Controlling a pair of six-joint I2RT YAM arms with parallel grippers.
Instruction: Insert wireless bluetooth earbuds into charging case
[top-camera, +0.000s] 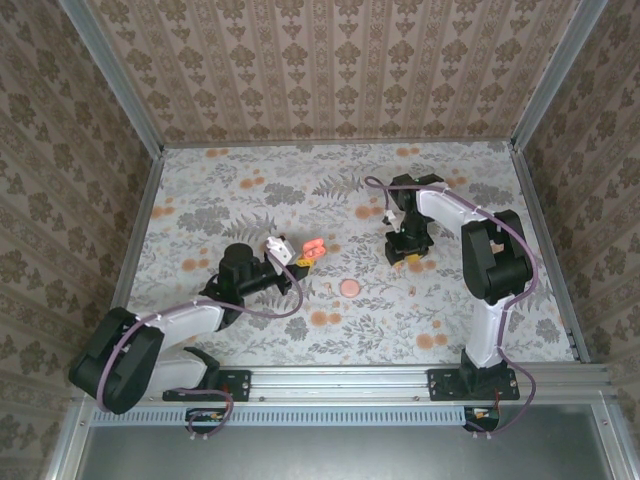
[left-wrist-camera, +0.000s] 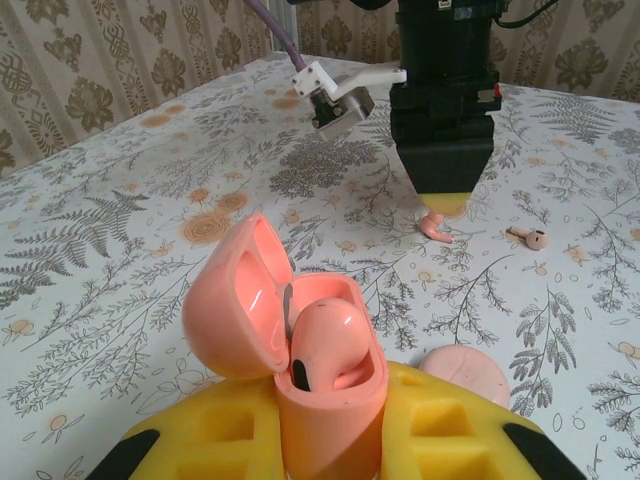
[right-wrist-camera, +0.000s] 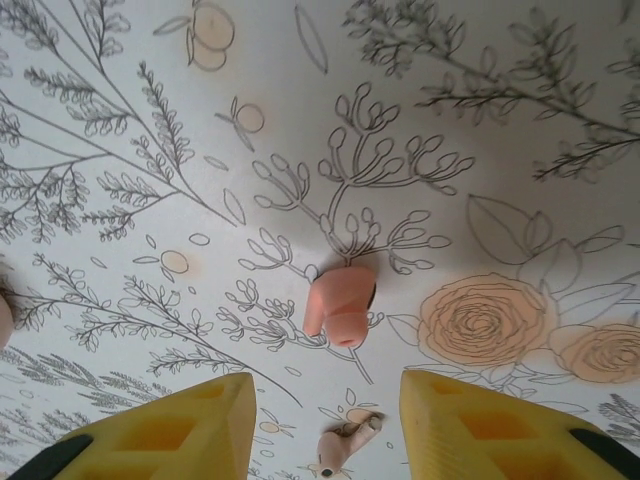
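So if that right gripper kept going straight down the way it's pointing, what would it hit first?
The right gripper points down, so probably the pink earbud just under its tips, then the table.

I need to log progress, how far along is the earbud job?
Done: the charging case is open, clamped in the left gripper. In hand: the right gripper hovers open over one earbud. Left: that one and the second earbud lie on the table, uninserted.

The charging case (left-wrist-camera: 330, 420) and the earbud (right-wrist-camera: 340, 300) lying mid-frame are coral-pink; the fingers (right-wrist-camera: 170, 430) at the lower edge are yellow. The table (top-camera: 300, 200) is white with grey ferns and orange blossoms, the walls (top-camera: 340, 60) brown with damask motifs.
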